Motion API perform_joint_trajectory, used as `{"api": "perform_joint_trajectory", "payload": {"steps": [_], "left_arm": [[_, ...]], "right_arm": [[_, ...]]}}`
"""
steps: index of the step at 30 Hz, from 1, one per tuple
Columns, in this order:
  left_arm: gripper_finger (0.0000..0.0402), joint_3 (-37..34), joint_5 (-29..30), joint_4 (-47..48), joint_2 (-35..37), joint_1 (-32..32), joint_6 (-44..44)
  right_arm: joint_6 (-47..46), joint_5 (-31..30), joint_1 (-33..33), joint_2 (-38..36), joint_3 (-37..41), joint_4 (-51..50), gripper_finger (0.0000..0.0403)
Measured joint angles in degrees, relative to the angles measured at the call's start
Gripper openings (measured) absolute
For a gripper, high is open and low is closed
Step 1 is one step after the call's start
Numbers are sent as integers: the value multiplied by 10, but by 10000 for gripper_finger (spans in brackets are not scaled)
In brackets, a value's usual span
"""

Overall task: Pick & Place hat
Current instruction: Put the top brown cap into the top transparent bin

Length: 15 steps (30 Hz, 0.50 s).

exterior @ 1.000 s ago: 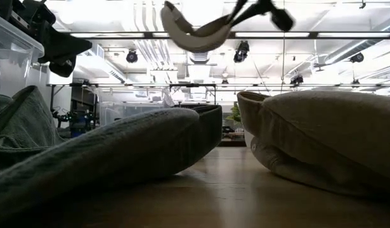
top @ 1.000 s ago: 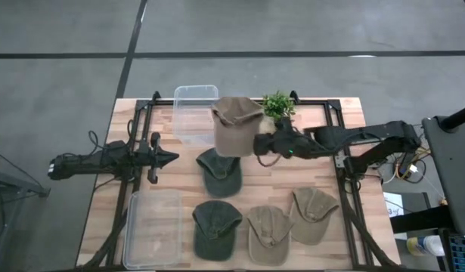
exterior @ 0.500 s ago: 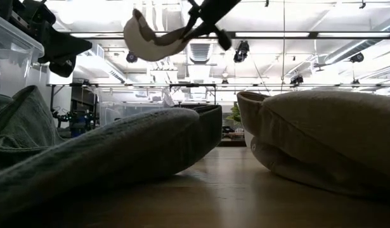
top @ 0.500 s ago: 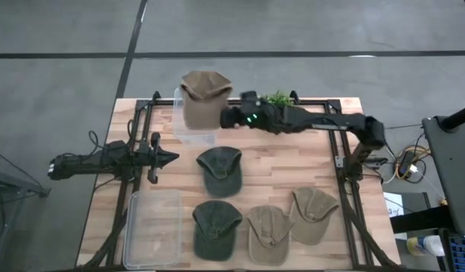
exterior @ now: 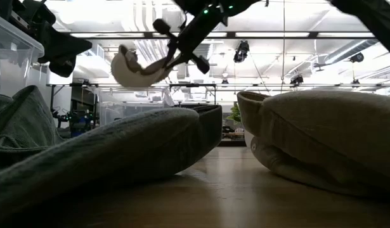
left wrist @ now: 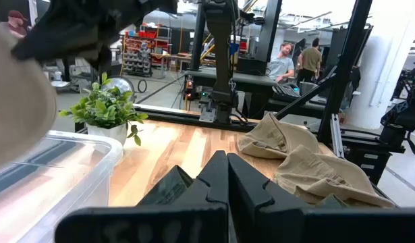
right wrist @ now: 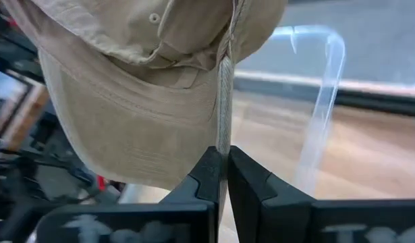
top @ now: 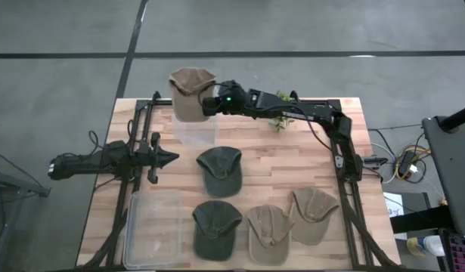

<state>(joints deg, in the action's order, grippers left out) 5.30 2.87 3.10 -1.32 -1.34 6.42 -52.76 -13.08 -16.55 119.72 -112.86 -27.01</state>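
A tan cap (top: 190, 92) is held in the air over the clear bin (top: 196, 125) at the table's far edge; it also shows in the low view (exterior: 136, 68) and the right wrist view (right wrist: 140, 88). My right gripper (top: 209, 104) reaches across from the right side and is shut on it. Four more caps lie flat on the wood: two dark green (top: 219, 170) (top: 215, 228) and two tan (top: 268, 233) (top: 313, 214). My left gripper (top: 170, 159) waits shut and raised at the table's left, holding nothing. My right gripper pinches a thin edge of the tan cap's rim (right wrist: 224, 131) between its two fingers (right wrist: 206, 172). It comes from the table's right, slanting slightly down. The cap is lifted clear and hangs beyond the fingertips, above the far bin.
A second clear bin (top: 151, 228) sits at the near left corner. A small potted plant (top: 279, 106) stands at the far edge under the right arm. Black frame rails (top: 339, 162) run along both sides. Bare wood lies between the left gripper and the caps.
My right gripper has swung from above the table's middle toward the far edge and the left, carrying the tan cap with it, still shut. The cap has gone from beside the plant to over the far clear bin and has come lower in the low view.
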Motion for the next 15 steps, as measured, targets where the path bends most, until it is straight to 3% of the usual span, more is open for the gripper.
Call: {"api": "perform_joint_trajectory", "payload": {"steps": [6, 11, 15], "left_arm": [[0, 0, -2, 0, 0, 0, 0], [0, 0, -2, 0, 0, 0, 0], [0, 0, -2, 0, 0, 0, 0]], "right_arm": [[-2, 16, -2, 59, -90, -121, 13], [-7, 40, -4, 85, -131, -145, 15], [-7, 42, -3, 87, -132, -146, 47]]}}
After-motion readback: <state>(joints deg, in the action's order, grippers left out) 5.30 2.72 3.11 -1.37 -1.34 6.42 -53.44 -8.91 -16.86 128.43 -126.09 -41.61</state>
